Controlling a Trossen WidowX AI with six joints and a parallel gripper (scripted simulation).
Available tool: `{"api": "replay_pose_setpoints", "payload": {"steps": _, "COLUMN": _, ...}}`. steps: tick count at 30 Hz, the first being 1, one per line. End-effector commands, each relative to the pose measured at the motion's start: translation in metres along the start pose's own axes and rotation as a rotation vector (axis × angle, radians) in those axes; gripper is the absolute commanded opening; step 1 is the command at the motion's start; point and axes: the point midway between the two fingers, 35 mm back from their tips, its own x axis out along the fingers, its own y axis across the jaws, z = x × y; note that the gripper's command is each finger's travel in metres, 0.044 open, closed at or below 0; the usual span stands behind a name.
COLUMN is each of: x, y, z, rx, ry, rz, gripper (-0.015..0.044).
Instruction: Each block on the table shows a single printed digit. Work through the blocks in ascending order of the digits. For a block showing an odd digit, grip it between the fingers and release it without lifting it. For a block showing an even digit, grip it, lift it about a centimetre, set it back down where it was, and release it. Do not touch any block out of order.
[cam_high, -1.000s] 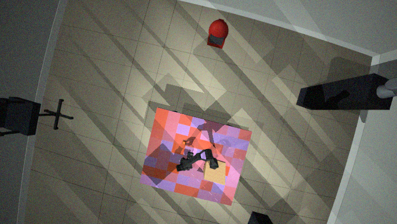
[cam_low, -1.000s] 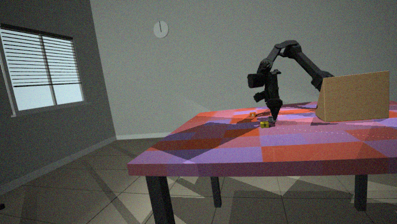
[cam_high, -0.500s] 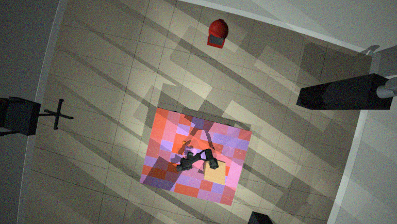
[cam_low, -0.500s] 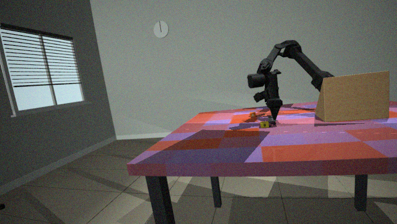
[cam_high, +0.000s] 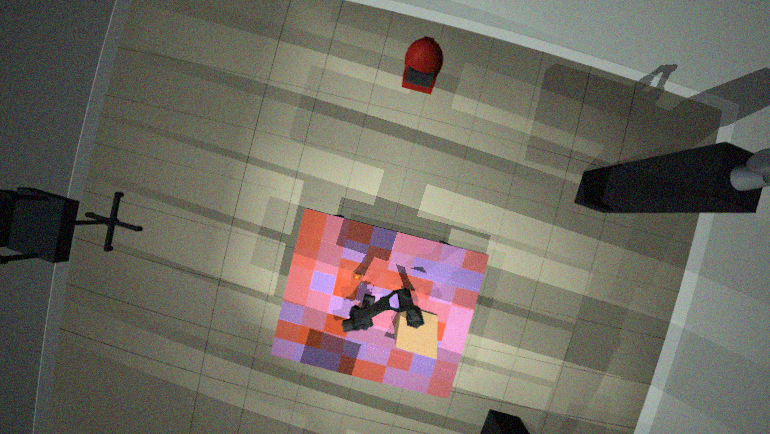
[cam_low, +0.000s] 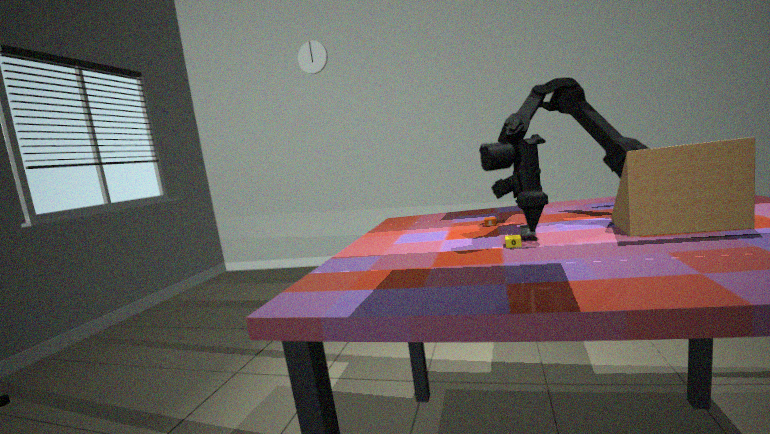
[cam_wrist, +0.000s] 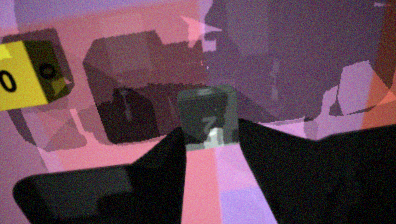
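A grey-green block (cam_wrist: 204, 106) sits between the fingertips in the wrist view, its digit upside down and dim, looking like a 2. My gripper (cam_wrist: 209, 129) (cam_low: 530, 233) is shut on it, a finger against each side, down at table level. A yellow block (cam_low: 512, 241) (cam_wrist: 19, 75) showing 0 rests on the table, in front of the gripper in the exterior view and at the left in the wrist view. A small orange block (cam_high: 356, 276) (cam_low: 489, 221) stands farther back; its digit cannot be read. The arm hides the yellow and grey-green blocks in the top view.
A large tan wedge-shaped box (cam_high: 416, 338) (cam_low: 690, 188) stands on the patchwork table (cam_high: 303, 237) (cam_low: 458, 299) beside the arm's base. Hard shadows of the arm fall over the tabletop. A red chair-like object (cam_high: 423, 56) stands on the floor away from the table.
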Motion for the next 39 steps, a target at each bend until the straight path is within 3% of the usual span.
{"api": "replay_pose_setpoints", "payload": {"steps": 1, "x": 0.000, "y": 0.000, "z": 0.000, "rx": -0.003, "ry": -0.003, "rz": -0.004, "gripper": 0.0120}}
{"api": "replay_pose_setpoints", "payload": {"steps": 14, "x": -0.015, "y": 0.000, "z": 0.000, "rx": -0.004, "ry": -0.003, "rz": -0.003, "gripper": 0.0120}}
{"api": "replay_pose_setpoints", "payload": {"steps": 39, "x": 0.000, "y": 0.000, "z": 0.000, "rx": -0.003, "ry": -0.003, "rz": -0.004, "gripper": 0.0120}}
